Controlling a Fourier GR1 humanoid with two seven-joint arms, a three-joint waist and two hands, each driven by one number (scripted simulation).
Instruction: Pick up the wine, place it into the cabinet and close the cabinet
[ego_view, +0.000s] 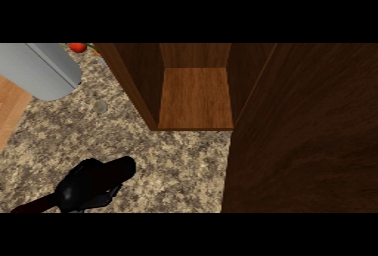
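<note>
The wine (111, 172), a dark bottle, lies tilted at the lower left of the frame above the speckled counter (177, 165), its neck pointing down and to the left. A black hand (83, 191) is curled round its lower part; which arm it belongs to cannot be told. The cabinet (196, 97) stands open at upper centre, its wooden shelf bare. Its door (310, 130) fills the right side. A grey cylinder (44, 70) sits upper left, with a red item (77, 47) beside it.

Open cabinet (196, 95) behind wine (111, 172) on counter (170, 170)
</note>
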